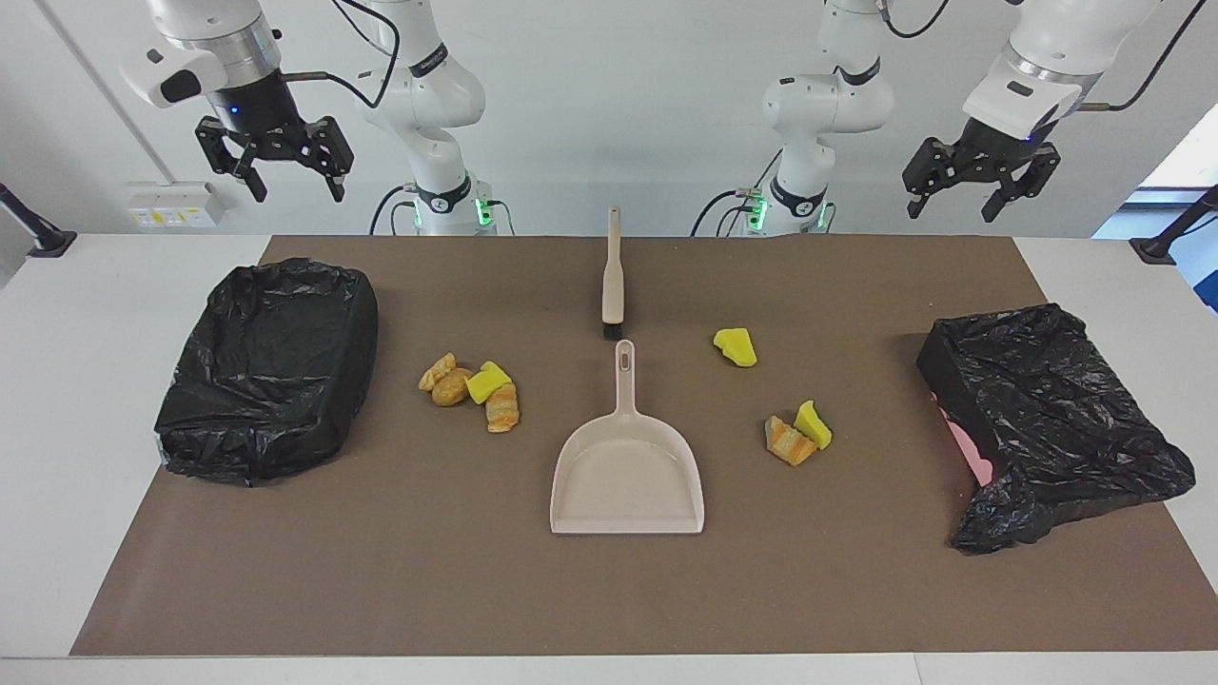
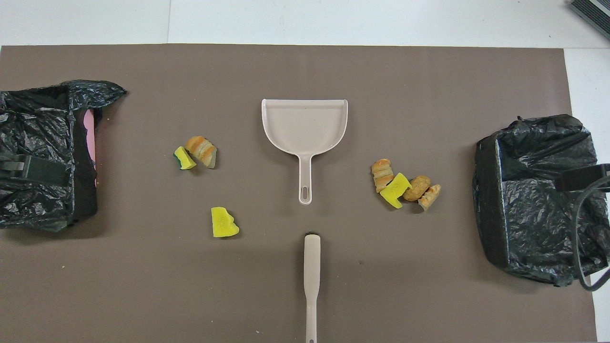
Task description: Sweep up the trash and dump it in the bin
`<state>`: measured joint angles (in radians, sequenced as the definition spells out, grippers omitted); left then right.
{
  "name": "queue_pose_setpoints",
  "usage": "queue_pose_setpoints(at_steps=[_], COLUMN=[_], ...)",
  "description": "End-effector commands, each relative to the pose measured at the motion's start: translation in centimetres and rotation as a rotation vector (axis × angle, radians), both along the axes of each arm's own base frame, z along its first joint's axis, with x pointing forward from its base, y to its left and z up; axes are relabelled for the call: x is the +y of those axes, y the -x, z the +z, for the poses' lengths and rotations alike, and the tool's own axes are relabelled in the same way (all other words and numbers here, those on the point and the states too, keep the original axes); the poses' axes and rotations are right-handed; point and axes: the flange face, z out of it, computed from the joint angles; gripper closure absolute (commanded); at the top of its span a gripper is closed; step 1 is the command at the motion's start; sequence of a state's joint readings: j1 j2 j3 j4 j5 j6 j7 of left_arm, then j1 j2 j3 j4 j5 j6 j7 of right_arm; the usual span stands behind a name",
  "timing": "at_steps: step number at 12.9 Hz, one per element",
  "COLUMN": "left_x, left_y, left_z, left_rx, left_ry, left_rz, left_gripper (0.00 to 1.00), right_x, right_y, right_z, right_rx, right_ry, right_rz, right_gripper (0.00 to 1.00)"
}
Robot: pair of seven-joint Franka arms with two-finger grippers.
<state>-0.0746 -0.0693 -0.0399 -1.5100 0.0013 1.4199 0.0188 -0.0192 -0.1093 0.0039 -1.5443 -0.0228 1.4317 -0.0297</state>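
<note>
Trash [image 1: 471, 388] lies in scattered clumps beside your dustpan [image 1: 627, 476]. Both hands, left hand [image 1: 979, 184] and right hand [image 1: 274, 164], hang wide open, empty. Brisk brush [image 1: 613, 282] strokes could scatter chunks off the counter [image 1: 114, 590].

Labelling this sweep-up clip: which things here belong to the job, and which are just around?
Job: trash chunks; dustpan; brush; black-lined bins; left gripper and right gripper, both open, raised.
Around: brown mat; wall socket.

Left gripper [image 1: 983, 195]: raised high, fingers spread, empty.
Right gripper [image 1: 283, 177]: raised high, fingers spread, empty.
</note>
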Motion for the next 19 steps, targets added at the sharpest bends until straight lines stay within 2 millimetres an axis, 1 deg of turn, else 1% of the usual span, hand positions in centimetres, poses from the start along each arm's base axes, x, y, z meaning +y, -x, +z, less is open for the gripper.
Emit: queue_pose_setpoints(at_steps=[1, 19], left_x=[0.0, -0.49], left_y=[0.68, 1.17], left_z=[0.58, 0.31], left_rx=[-0.001, 0.007], left_ry=[0.008, 0.011], left_rz=[0.002, -0.011], left_gripper=[0.0, 0.0], right_x=[0.08, 0.03], right_y=[-0.02, 0.44], right_z=[0.2, -0.14], right_rx=[-0.013, 0.006], right_ry=[-0.017, -0.019], right_rz=[0.016, 0.014], right_gripper=[0.0, 0.0])
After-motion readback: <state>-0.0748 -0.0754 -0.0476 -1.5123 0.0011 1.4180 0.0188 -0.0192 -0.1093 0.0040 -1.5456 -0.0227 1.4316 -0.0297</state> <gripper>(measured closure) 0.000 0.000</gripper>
